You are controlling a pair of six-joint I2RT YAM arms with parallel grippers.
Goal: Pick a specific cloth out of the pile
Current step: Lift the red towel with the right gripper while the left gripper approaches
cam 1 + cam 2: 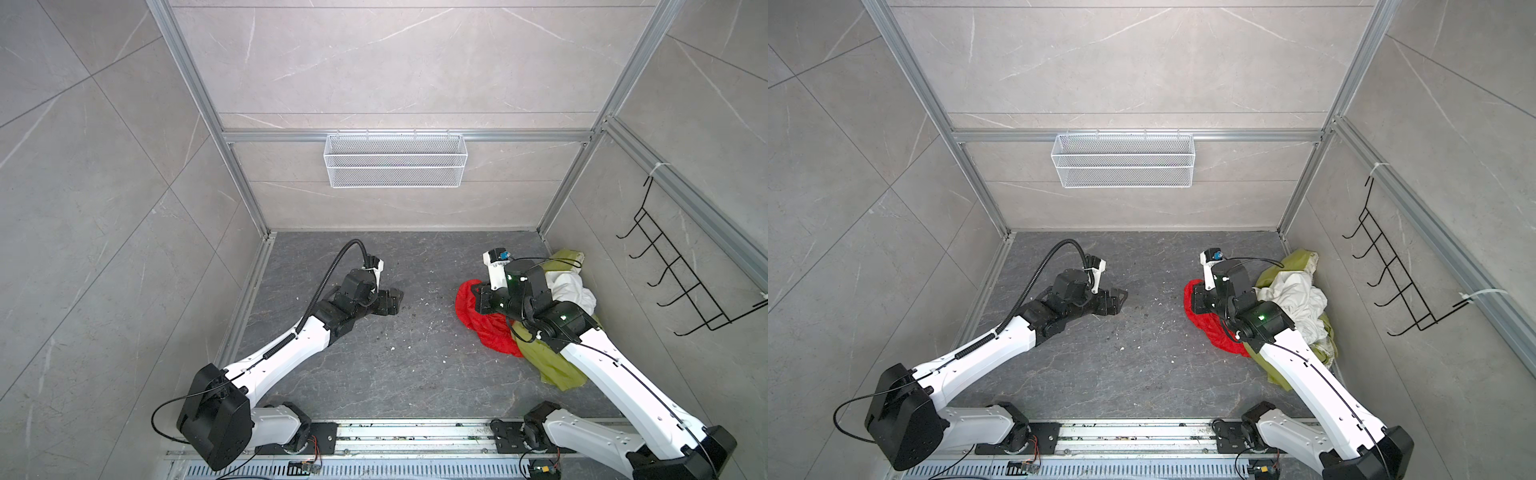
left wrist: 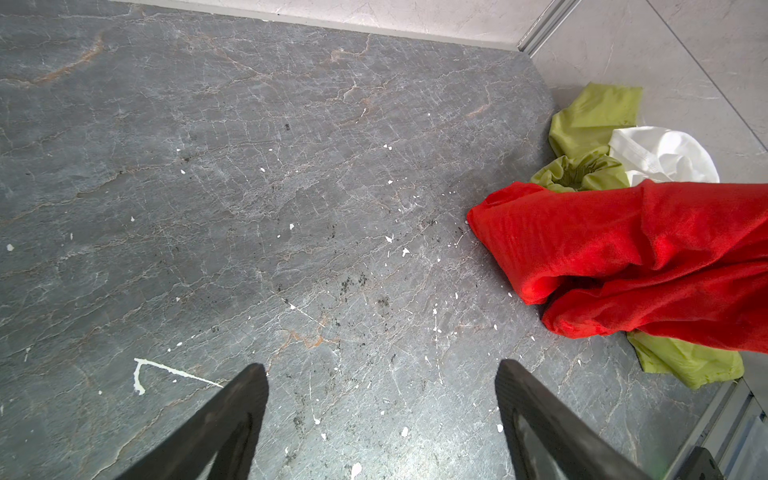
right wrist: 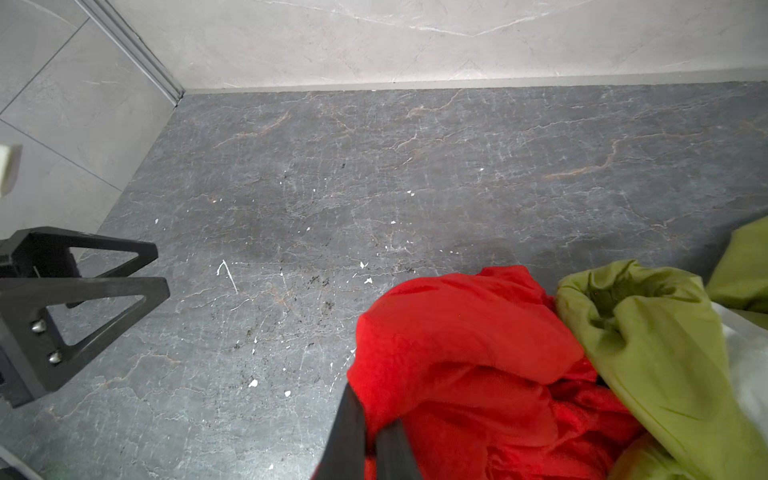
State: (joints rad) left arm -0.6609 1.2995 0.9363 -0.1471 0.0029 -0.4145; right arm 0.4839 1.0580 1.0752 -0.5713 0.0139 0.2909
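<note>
The bright red cloth (image 1: 469, 309) (image 1: 1210, 332) lies bunched on the dark floor at the left edge of the pile, partly over the olive-green cloth (image 1: 552, 368). The white cloth (image 1: 571, 291) sits on the pile behind my right arm. My right gripper (image 3: 370, 419) is shut on a fold of the red cloth (image 3: 457, 332), its fingertips (image 3: 349, 415) pressed close together with fabric between them. My left gripper (image 1: 397, 297) (image 2: 381, 368) hovers open and empty over bare floor, well left of the red cloth (image 2: 623, 249).
A white wire basket (image 1: 395, 160) hangs on the back wall. A black hook rack (image 1: 685, 282) is on the right wall, close to the pile in the back right corner. A metal rail (image 1: 415, 436) runs along the front. White specks dot the floor.
</note>
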